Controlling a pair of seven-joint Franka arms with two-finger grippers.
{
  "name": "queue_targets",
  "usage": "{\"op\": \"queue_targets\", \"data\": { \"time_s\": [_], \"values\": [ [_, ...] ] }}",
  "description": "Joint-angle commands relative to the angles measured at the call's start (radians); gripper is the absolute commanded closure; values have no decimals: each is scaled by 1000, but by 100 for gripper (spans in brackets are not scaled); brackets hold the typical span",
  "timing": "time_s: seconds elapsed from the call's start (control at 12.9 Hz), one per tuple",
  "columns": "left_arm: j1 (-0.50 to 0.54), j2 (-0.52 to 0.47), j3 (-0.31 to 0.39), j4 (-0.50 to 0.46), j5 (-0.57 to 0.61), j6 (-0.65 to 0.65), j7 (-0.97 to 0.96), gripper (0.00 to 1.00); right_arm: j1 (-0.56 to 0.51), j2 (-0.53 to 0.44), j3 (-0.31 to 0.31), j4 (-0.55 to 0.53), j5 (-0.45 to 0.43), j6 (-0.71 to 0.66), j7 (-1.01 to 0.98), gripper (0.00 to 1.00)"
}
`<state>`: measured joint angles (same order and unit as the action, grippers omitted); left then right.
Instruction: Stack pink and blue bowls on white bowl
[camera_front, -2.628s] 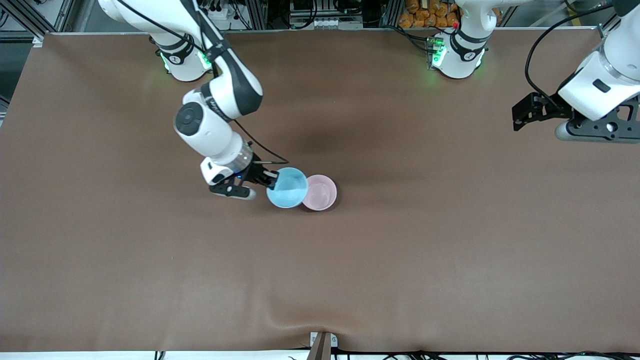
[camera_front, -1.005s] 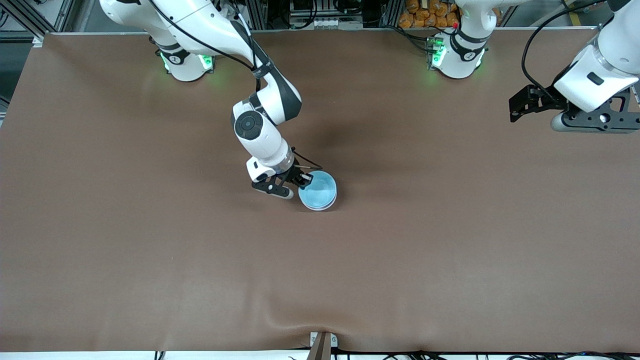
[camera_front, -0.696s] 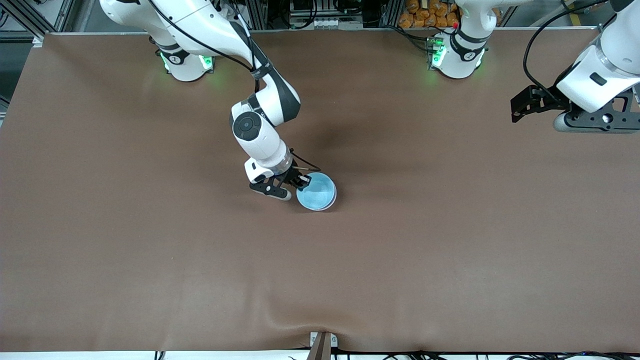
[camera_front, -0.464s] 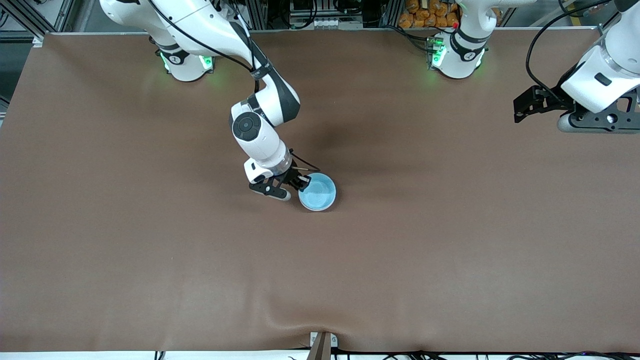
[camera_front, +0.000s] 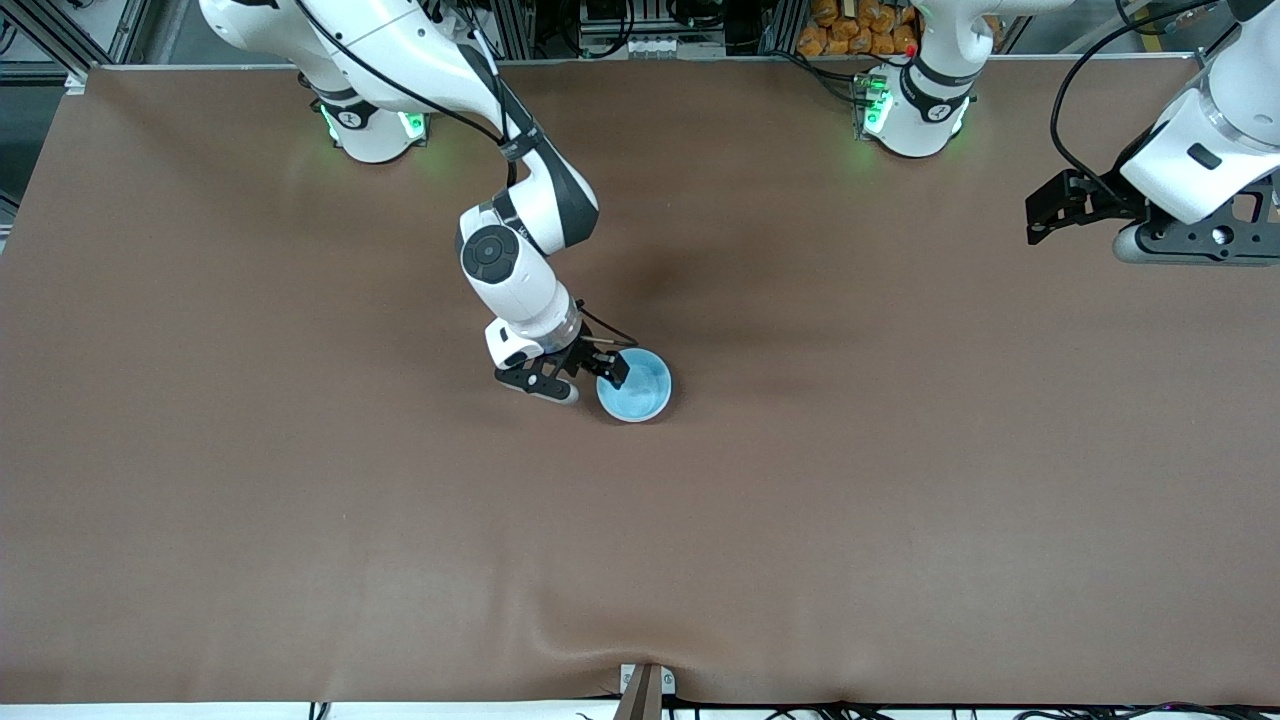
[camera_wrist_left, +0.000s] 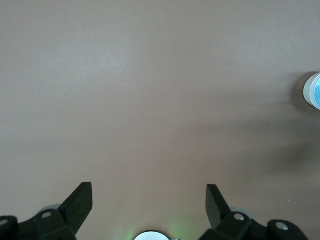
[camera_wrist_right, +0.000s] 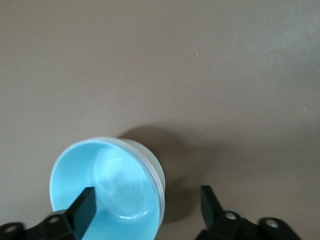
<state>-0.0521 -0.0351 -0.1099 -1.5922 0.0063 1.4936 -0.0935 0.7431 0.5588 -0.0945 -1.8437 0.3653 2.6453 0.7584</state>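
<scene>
The light blue bowl (camera_front: 636, 387) sits nested on top of a stack near the table's middle. In the right wrist view the blue bowl (camera_wrist_right: 107, 192) has a pale outer rim (camera_wrist_right: 160, 181) under it; I cannot tell whether that rim is pink or white. The pink bowl and the white bowl are otherwise hidden beneath it. My right gripper (camera_front: 607, 370) is open and straddles the blue bowl's rim, one finger over its inside (camera_wrist_right: 82, 206), one outside. My left gripper (camera_front: 1040, 215) is open and empty, up in the air at the left arm's end of the table.
The brown table cover (camera_front: 800, 520) has a raised wrinkle at the edge nearest the front camera. In the left wrist view the blue bowl (camera_wrist_left: 314, 91) shows at the picture's edge, with bare table under the left gripper (camera_wrist_left: 149, 200).
My right gripper carried the blue bowl over the pink bowl, set it down inside, and opened. The pink bowl is now covered. The left arm shifted only slightly.
</scene>
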Motion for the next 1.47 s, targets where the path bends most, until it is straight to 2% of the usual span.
{"op": "queue_targets", "data": {
  "time_s": [0.0,0.23,0.54,0.62,0.85,1.0,1.16,1.24,1.39],
  "values": [
    [-2,-29,7,-17,-12,10,15,0,-39,-65,-31,0,-16,-65,1,0],
    [0,-23,9,6,-12,10,14,0,-134,-144,-47,0,-16,-229,-138,0],
    [24,-9,15,27,-32,11,0,0,-306,-279,-59,-2,-16,-447,-423,0],
    [50,-9,15,27,-67,10,-2,0,-339,-311,-60,-6,-16,-482,-476,0],
    [60,-9,15,21,-60,7,-25,0,-465,-449,-62,-84,-16,-553,-618,0],
    [61,-9,15,20,-58,7,-23,0,-557,-496,-60,-77,-28,-643,-744,0],
    [63,-8,16,18,-58,7,-26,0,-634,-546,-59,-54,-104,-723,-845,0],
    [72,-8,16,18,-58,7,-25,0,-657,-560,-57,-20,-135,-804,-849,0],
    [81,-9,16,18,-58,5,-29,0,-673,-560,-54,107,-224,-982,-838,0]
  ]
}}
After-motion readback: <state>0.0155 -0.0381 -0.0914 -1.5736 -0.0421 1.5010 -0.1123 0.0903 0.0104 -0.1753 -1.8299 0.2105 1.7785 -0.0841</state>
